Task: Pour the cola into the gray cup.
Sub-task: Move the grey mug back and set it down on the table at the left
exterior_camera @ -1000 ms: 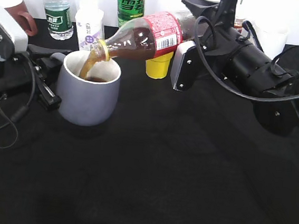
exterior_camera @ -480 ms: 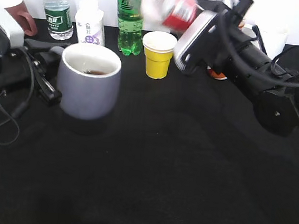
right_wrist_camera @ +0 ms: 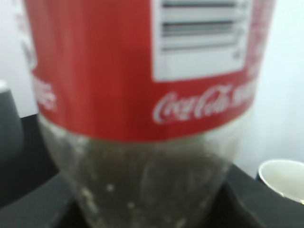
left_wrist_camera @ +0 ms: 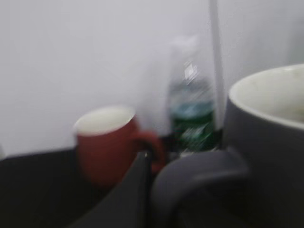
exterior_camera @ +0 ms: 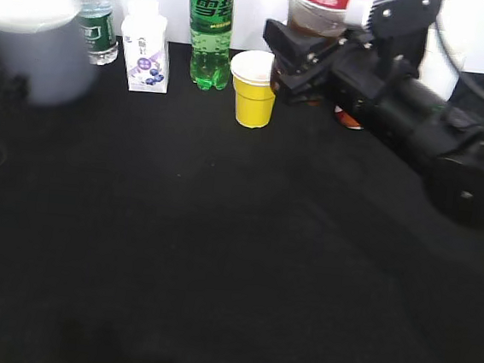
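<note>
I am holding the cola [exterior_camera: 321, 2] upright, upper right, my right pincer [exterior_camera: 310, 51] clamping its smooth, thin, squashable lower body. The blurred cup [exterior_camera: 34, 46], upper left, is probably riding, heavy with liquid, in my left pincer.

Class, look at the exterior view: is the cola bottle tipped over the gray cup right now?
No. The cola bottle stands upright in the right gripper at the back right, while the gray cup is far off at the left edge.

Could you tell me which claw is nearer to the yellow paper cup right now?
Right. The right claw holds the cola just beside the yellow cup; the left claw is out of frame, far left.
</note>
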Controlling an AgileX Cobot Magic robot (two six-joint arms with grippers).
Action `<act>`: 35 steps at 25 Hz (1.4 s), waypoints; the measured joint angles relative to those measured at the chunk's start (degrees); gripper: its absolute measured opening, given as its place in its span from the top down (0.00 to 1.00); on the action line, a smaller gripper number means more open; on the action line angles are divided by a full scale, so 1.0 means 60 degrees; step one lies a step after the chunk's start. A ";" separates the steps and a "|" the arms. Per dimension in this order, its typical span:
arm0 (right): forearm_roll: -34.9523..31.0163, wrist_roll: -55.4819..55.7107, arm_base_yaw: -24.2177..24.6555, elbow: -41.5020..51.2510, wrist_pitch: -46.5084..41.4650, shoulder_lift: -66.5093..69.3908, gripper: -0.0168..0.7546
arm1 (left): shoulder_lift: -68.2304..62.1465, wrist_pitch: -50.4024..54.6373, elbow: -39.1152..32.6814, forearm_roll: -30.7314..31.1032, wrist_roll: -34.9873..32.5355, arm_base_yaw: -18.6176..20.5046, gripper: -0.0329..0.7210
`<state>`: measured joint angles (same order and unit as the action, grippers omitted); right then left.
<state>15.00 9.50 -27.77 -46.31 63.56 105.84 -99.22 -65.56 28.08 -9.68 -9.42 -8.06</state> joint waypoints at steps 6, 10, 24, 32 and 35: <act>-0.0552 0.0036 0.0000 0.1015 -0.0601 -0.1137 0.45 | -0.2750 0.0053 0.2619 -0.0047 -0.0022 0.0786 0.88; -0.0942 -0.0013 0.0000 0.1055 -0.0631 -0.1200 0.45 | -0.3874 0.0052 0.3673 0.0038 -0.0095 0.0786 0.88; -0.1613 -0.0412 0.0246 0.1063 -0.1076 -0.1200 0.47 | -0.2948 -0.0594 0.1555 0.0017 0.0012 0.0635 0.58; -0.1890 -0.0561 0.3633 0.1063 -0.0890 -0.1122 0.48 | 0.1701 0.2307 -0.0408 -0.0009 0.0012 -0.1562 0.58; -0.2051 -0.0856 0.3960 0.0758 0.0092 0.0247 0.48 | 0.2490 0.3374 -0.0414 0.0000 0.0012 -0.1606 0.58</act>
<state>2.69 4.36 -4.01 -41.77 64.12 107.32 -84.28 -45.31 25.60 -9.69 -9.35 -17.69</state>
